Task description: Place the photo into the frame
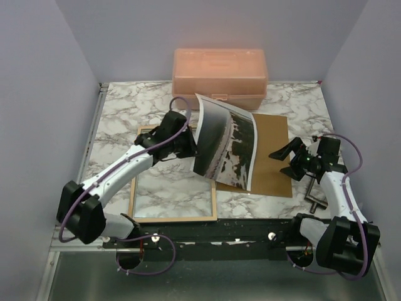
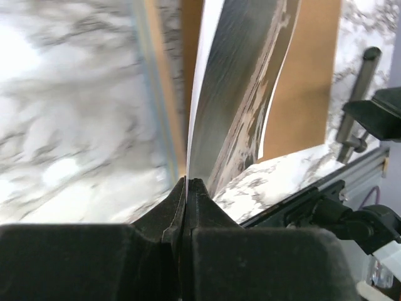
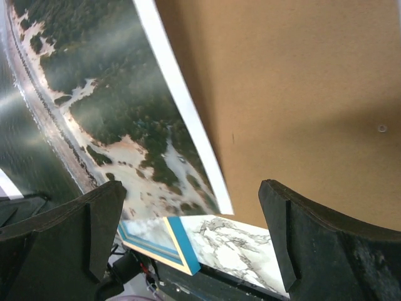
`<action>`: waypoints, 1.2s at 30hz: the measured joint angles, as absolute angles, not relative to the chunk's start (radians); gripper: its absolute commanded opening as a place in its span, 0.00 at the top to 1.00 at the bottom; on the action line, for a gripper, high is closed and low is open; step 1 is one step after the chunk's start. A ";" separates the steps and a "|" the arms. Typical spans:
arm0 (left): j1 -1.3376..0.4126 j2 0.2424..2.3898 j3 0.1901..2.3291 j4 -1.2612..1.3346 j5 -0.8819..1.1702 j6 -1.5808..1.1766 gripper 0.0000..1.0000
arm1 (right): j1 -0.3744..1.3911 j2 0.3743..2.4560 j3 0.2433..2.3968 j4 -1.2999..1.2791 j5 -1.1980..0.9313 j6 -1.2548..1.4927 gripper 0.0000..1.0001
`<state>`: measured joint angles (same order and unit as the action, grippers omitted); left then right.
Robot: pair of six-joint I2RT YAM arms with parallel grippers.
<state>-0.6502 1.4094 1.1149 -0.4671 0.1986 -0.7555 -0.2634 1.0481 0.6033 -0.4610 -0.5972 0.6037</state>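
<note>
Elbow low and forearm stretched well forward from its base, the left arm reaches across the frame (image 1: 172,219), which lies flat on the bench (image 1: 122,106) directly beneath the left end effector (image 1: 191,145). That end effector is clenched on one edge of the photo (image 1: 225,141), its fingers pressed flat together on the paper. The sheet stands up just beyond the fingertips, lifted off the bench and curling, with its picture side turned toward the other arm.

The right arm is folded at the elbow, and the right end effector (image 1: 285,160) points sideways at the photo. It is released, fingers spread wide with nothing between them. Below and ahead of it lies the brown backing board (image 1: 272,166). The photo's white-bordered edge hangs in front of it, apart from both fingers. A peach box (image 1: 219,75) stands beyond the left end effector.
</note>
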 measured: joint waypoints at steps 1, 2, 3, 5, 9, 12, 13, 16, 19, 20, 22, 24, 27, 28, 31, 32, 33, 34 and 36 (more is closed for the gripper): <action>-0.626 1.370 1.089 -0.482 0.192 -0.749 1.00 | -0.263 1.048 0.605 -0.462 -0.607 0.601 0.00; -0.596 1.324 1.063 -0.503 0.182 -0.739 1.00 | -0.263 1.048 0.605 -0.464 -0.620 0.598 0.00; -0.582 1.301 1.048 -0.516 0.176 -0.732 1.00 | -0.263 1.048 0.605 -0.466 -0.632 0.596 0.00; -0.538 1.208 1.019 -0.588 0.147 -0.709 1.00 | -0.263 1.048 0.605 -0.467 -0.657 0.592 0.00; -0.486 1.023 1.046 -0.758 0.047 -0.651 1.00 | -0.263 1.048 0.605 -0.467 -0.699 0.590 0.00; -0.475 0.950 1.134 -0.903 -0.048 -0.598 1.00 | -0.257 1.048 0.605 -0.466 -0.723 0.591 0.00; -0.473 0.934 1.177 -0.950 -0.079 -0.582 1.00 | -0.252 1.048 0.605 -0.466 -0.728 0.593 0.00; -0.472 0.925 1.305 -1.094 -0.169 -0.538 1.00 | -0.227 1.048 0.605 -0.463 -0.736 0.604 0.00; -0.472 0.937 1.421 -1.225 -0.239 -0.503 1.00 | -0.186 1.049 0.605 -0.447 -0.741 0.625 0.00; -0.472 0.942 1.456 -1.261 -0.250 -0.494 1.00 | -0.170 1.050 0.605 -0.440 -0.741 0.633 0.00; -0.472 0.958 1.524 -1.321 -0.256 -0.475 1.00 | -0.136 1.051 0.605 -0.426 -0.741 0.649 0.00; -0.482 0.978 1.576 -1.361 -0.253 -0.459 1.00 | -0.109 1.053 0.604 -0.411 -0.741 0.666 0.00; -0.548 1.011 1.600 -1.387 -0.253 -0.453 1.00 | -0.080 1.053 0.599 -0.382 -0.742 0.694 0.00; -0.593 1.034 1.595 -1.388 -0.253 -0.453 1.00 | -0.076 1.053 0.595 -0.369 -0.743 0.704 0.00; -0.705 1.120 1.563 -1.376 -0.245 -0.462 1.00 | -0.072 1.052 0.577 -0.344 -0.743 0.725 0.00; -0.730 1.147 1.554 -1.369 -0.242 -0.465 1.00 | -0.071 1.052 0.572 -0.338 -0.743 0.729 0.00; -0.762 1.190 1.540 -1.353 -0.235 -0.472 1.00 | -0.071 1.052 0.567 -0.334 -0.743 0.733 0.00; -0.795 1.241 1.525 -1.325 -0.225 -0.479 1.00 | -0.071 1.052 0.561 -0.329 -0.743 0.736 0.00; -0.838 1.313 1.506 -1.279 -0.206 -0.490 1.00 | -0.071 1.052 0.549 -0.315 -0.747 0.742 0.00</action>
